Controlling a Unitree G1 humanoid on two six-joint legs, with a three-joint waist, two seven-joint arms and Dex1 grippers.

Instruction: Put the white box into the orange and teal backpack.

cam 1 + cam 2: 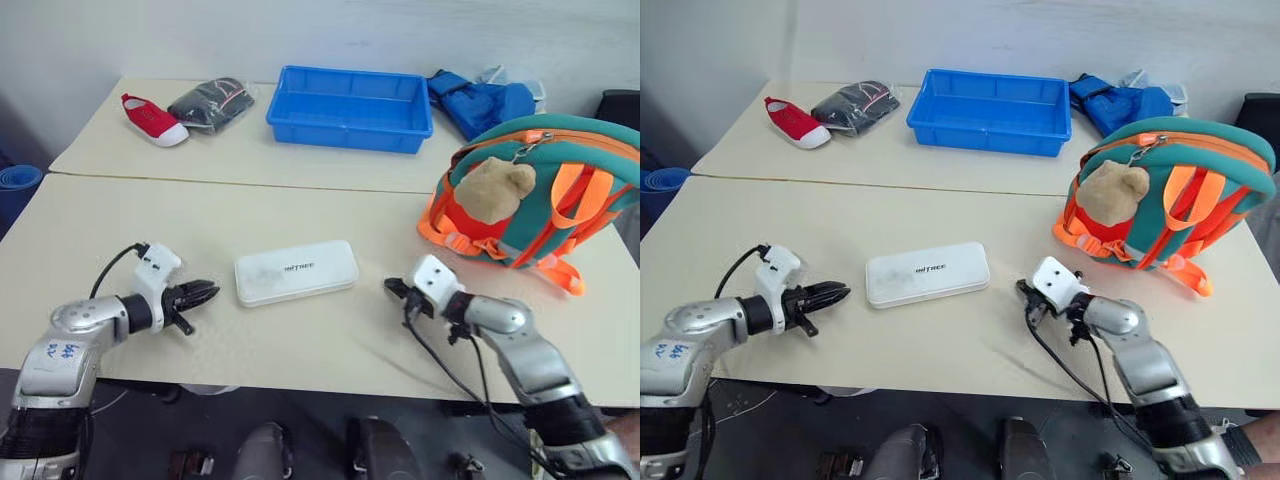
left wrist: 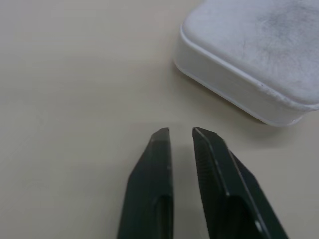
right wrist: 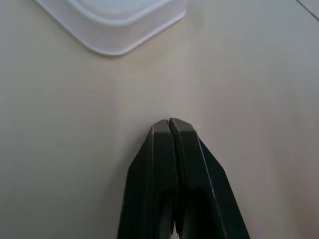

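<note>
1. White box (image 1: 296,271) lies flat on the table (image 1: 330,215), between the two grippers, touched by neither.
2. Left gripper (image 1: 205,293): jaws nearly together, holding nothing. Right gripper (image 1: 392,287): jaws together, holding nothing.
3. Box looks rigid, smooth, likely light and slippery; wide and flat, so probably best squeezed at its short ends, one gripper per end.
4. Orange and teal backpack (image 1: 560,190) stands well apart to the right; whether its zip is open I cannot tell.
</note>
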